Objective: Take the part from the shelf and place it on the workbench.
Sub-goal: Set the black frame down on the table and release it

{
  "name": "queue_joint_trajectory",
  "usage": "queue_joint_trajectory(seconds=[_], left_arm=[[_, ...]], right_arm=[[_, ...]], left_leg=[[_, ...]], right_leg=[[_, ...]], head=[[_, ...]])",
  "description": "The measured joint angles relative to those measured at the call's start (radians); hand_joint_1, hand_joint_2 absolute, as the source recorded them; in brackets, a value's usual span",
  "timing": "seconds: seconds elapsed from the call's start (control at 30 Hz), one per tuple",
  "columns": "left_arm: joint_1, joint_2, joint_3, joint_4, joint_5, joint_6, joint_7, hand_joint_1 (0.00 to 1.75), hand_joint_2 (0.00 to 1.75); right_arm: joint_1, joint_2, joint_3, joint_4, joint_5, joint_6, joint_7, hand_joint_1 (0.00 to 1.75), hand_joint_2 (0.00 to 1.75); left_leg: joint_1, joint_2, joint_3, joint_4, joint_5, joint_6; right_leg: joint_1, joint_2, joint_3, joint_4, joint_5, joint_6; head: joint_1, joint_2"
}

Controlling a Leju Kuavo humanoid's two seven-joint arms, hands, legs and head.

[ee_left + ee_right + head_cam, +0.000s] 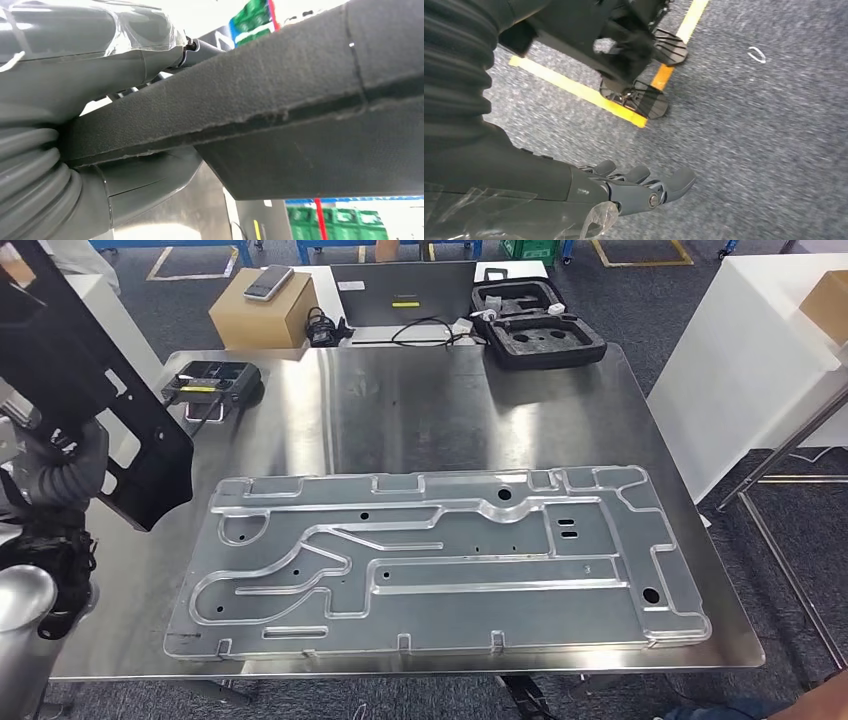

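Note:
The part (90, 390) is a flat black panel with cut-outs. It is tilted up over the left edge of the steel workbench (420, 410), and its lower corner hangs just above the tabletop. My left hand (55, 460) grips it from below at the far left. In the left wrist view the part's thick black edge (300, 100) runs across the picture, with my left hand (65, 80) clamped around it. My right hand (639, 190) hangs beside me above grey carpet, its fingers stretched out and holding nothing.
A large grey moulded plate (440, 560) covers the near half of the workbench. A black device (210, 382) sits at the back left and a black foam case (540, 325) at the back right. Behind are a cardboard box (262, 308) and, at right, a white table (750, 350).

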Motion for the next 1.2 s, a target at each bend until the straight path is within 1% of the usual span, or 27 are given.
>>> queue_joint_trajectory(seconds=[0.03,0.1,0.17,0.2,0.23,0.3,0.33,0.37,0.4,0.47,0.5,0.53,0.57,0.63,0.67,0.7,0.77,0.8,0.83,0.87,0.9,0.97,1.0,1.03,1.07,1.13,1.2], left_arm=[[-0.001,0.0,-0.001,0.005,-0.02,0.001,0.001,1.75,1.75],[-0.002,0.0,-0.004,0.012,-0.094,0.006,0.009,1.75,1.75],[-0.009,0.001,-0.013,0.015,-0.285,-0.003,0.036,1.75,1.75],[-0.016,0.001,-0.021,0.017,-0.432,-0.019,0.055,1.75,1.75],[-0.025,0.002,-0.033,0.018,-0.59,-0.041,0.07,1.75,1.75],[-0.036,0.002,-0.063,0.022,-0.891,-0.086,0.086,1.75,1.75],[-0.037,0.001,-0.08,0.024,-1.011,-0.103,0.088,1.75,1.75],[-0.035,0.001,-0.096,0.027,-1.123,-0.115,0.086,1.75,1.75],[-0.035,0.001,-0.111,0.029,-1.215,-0.124,0.082,1.75,1.75],[-0.044,0.0,-0.136,0.031,-1.347,-0.142,0.073,1.75,1.75],[-0.051,0.0,-0.147,0.031,-1.388,-0.154,0.069,1.75,1.75],[-0.057,0.0,-0.158,0.031,-1.42,-0.17,0.062,1.75,1.75],[-0.061,0.0,-0.168,0.031,-1.446,-0.189,0.054,1.75,1.75],[-0.065,0.0,-0.19,0.031,-1.483,-0.225,0.034,1.75,1.75],[-0.066,-0.001,-0.199,0.031,-1.49,-0.238,0.027,1.31,1.75],[-0.068,-0.002,-0.209,0.031,-1.486,-0.249,0.022,0.87,1.75],[-0.073,-0.008,-0.225,0.031,-1.458,-0.265,0.017,0.0,1.75],[-0.076,-0.011,-0.232,0.031,-1.437,-0.271,0.015,0.0,1.75],[-0.077,-0.015,-0.239,0.031,-1.41,-0.274,0.013,0.0,1.75],[-0.076,-0.019,-0.245,0.031,-1.375,-0.272,0.012,0.0,1.75],[-0.075,-0.024,-0.248,0.031,-1.333,-0.264,0.012,0.0,1.75],[-0.071,-0.033,-0.249,0.035,-1.23,-0.237,0.017,0.0,1.75],[-0.07,-0.036,-0.246,0.038,-1.176,-0.223,0.022,0.0,1.75],[-0.069,-0.04,-0.243,0.042,-1.125,-0.212,0.027,0.0,1.31],[-0.068,-0.043,-0.24,0.046,-1.083,-0.204,0.03,0.0,0.87],[-0.067,-0.049,-0.235,0.056,-1.031,-0.198,0.036,0.0,0.0],[-0.064,-0.053,-0.227,0.067,-0.986,-0.196,0.049,0.0,0.0]], right_arm=[[-0.002,0.004,0.0,0.0,0.002,0.0,0.0,0.0,1.75],[-0.005,0.011,0.0,0.0,0.004,0.002,0.0,0.0,1.75],[-0.007,0.018,0.0,0.0,0.012,0.009,0.0,0.0,1.75],[-0.008,0.023,0.001,0.0,0.018,0.012,0.002,0.0,1.75],[-0.009,0.027,0.002,0.0,0.025,0.016,0.004,0.0,1.75],[-0.013,0.037,0.006,0.0,0.039,0.023,0.013,0.0,1.75],[-0.016,0.042,0.009,0.0,0.047,0.027,0.018,0.0,1.75],[-0.019,0.047,0.014,0.0,0.053,0.031,0.022,0.0,1.75],[-0.022,0.054,0.018,0.0,0.06,0.035,0.025,0.0,1.75],[-0.027,0.065,0.026,0.0,0.067,0.039,0.029,0.0,1.75],[-0.029,0.07,0.028,0.0,0.069,0.041,0.031,0.0,1.75],[-0.031,0.073,0.031,0.0,0.071,0.042,0.032,0.0,1.75],[-0.032,0.075,0.033,0.0,0.073,0.044,0.033,0.0,1.75],[-0.034,0.078,0.04,0.0,0.077,0.049,0.034,0.0,1.75],[-0.035,0.079,0.043,0.0,0.078,0.05,0.034,0.0,1.75],[-0.035,0.08,0.046,0.0,0.079,0.052,0.034,0.0,1.75],[-0.036,0.083,0.049,0.0,0.08,0.054,0.033,0.0,1.75],[-0.035,0.084,0.05,0.0,0.08,0.054,0.033,0.0,1.75],[-0.034,0.085,0.051,0.0,0.08,0.054,0.032,0.0,1.75],[-0.034,0.085,0.051,0.0,0.08,0.055,0.032,0.0,1.75],[-0.033,0.086,0.051,0.0,0.08,0.054,0.031,0.0,1.75],[-0.034,0.086,0.051,0.0,0.079,0.053,0.03,0.0,1.75],[-0.034,0.086,0.051,0.0,0.078,0.052,0.029,0.0,1.75],[-0.034,0.087,0.051,0.0,0.077,0.051,0.029,0.0,1.75],[-0.033,0.089,0.051,0.0,0.076,0.049,0.028,0.0,1.75],[-0.033,0.091,0.051,0.0,0.075,0.048,0.027,0.0,1.75],[-0.033,0.093,0.051,0.0,0.074,0.046,0.026,0.0,1.75]], left_leg=[[-0.002,0.0,-0.002,0.004,-0.004,-0.005],[-0.001,0.0,-0.005,0.007,-0.007,-0.01],[0.004,0.003,-0.016,0.028,-0.022,-0.015],[0.006,0.004,-0.033,0.064,-0.043,-0.018],[0.006,0.005,-0.06,0.121,-0.072,-0.02],[0.006,0.006,-0.13,0.262,-0.125,-0.024],[0.006,0.006,-0.156,0.309,-0.134,-0.025],[0.007,0.006,-0.165,0.318,-0.124,-0.026],[0.008,0.006,-0.153,0.285,-0.097,-0.025],[0.006,0.007,-0.092,0.141,-0.025,-0.018],[0.002,0.007,-0.062,0.076,-0.001,-0.012],[-0.002,0.008,-0.043,0.035,0.011,-0.008],[-0.006,0.007,-0.035,0.018,0.013,-0.005],[-0.007,0.005,-0.032,0.012,0.015,0.001],[-0.005,0.005,-0.029,0.009,0.017,0.005],[-0.003,0.006,-0.026,0.005,0.02,0.01],[-0.001,0.007,-0.024,0.002,0.022,0.016],[-0.001,0.008,-0.023,0.002,0.022,0.018],[-0.001,0.008,-0.023,0.002,0.021,0.018],[0.0,0.007,-0.023,0.002,0.021,0.018],[0.001,0.007,-0.022,0.003,0.02,0.017],[0.003,0.005,-0.02,0.007,0.015,0.011],[0.002,0.005,-0.021,0.012,0.011,0.005],[0.0,0.005,-0.022,0.015,0.008,0.0],[-0.001,0.004,-0.024,0.017,0.007,-0.004],[0.0,0.004,-0.025,0.017,0.007,-0.009],[0.004,0.006,-0.037,0.043,-0.013,-0.015]], right_leg=[[0.001,0.001,0.013,-0.03,0.005,-0.002],[0.004,0.002,0.015,-0.039,0.001,-0.01],[0.005,0.002,0.016,-0.041,0.001,-0.02],[0.005,0.002,0.017,-0.042,0.001,-0.024],[0.005,0.002,0.017,-0.042,0.001,-0.028],[0.006,0.002,0.018,-0.042,-0.001,-0.034],[0.006,0.003,0.018,-0.042,-0.002,-0.036],[0.006,0.006,0.019,-0.042,-0.002,-0.037],[0.005,0.009,0.021,-0.042,-0.002,-0.037],[0.006,0.013,0.026,-0.042,-0.004,-0.035],[0.007,0.014,0.027,-0.042,-0.005,-0.032],[0.009,0.013,0.026,-0.041,-0.005,-0.029],[0.01,0.013,0.025,-0.041,-0.005,-0.025],[0.009,0.011,0.025,-0.043,-0.006,-0.013],[0.009,0.009,0.024,-0.037,-0.011,-0.008],[0.009,0.007,0.015,-0.013,-0.028,-0.003],[0.008,0.005,-0.035,0.099,-0.088,0.004],[0.008,0.004,-0.068,0.171,-0.119,0.006],[0.007,0.004,-0.095,0.227,-0.137,0.009],[0.006,0.003,-0.107,0.248,-0.136,0.01],[0.004,0.002,-0.098,0.227,-0.116,0.012],[-0.001,0.0,-0.034,0.093,-0.05,0.015],[-0.003,0.001,-0.002,0.029,-0.027,0.014],[-0.003,0.003,0.017,-0.013,-0.016,0.011],[-0.002,0.005,0.024,-0.03,-0.015,0.006],[0.001,0.007,0.023,-0.03,-0.014,-0.008],[0.001,0.007,0.024,-0.032,-0.012,-0.019]], head=[[0.0,0.0],[-0.001,0.0],[-0.002,0.0],[-0.002,0.0],[-0.002,0.0],[-0.003,0.0],[-0.003,0.0],[-0.003,0.0],[-0.003,0.0],[-0.004,0.0],[-0.004,0.0],[-0.004,0.0],[-0.003,0.0],[-0.003,0.0],[-0.003,0.0],[-0.003,0.0],[-0.002,0.0],[-0.001,0.0],[-0.001,0.0],[-0.001,0.0],[-0.001,0.0],[-0.001,0.0],[-0.001,0.0],[-0.001,0.0],[-0.001,0.0],[-0.002,0.0],[-0.003,0.0]])
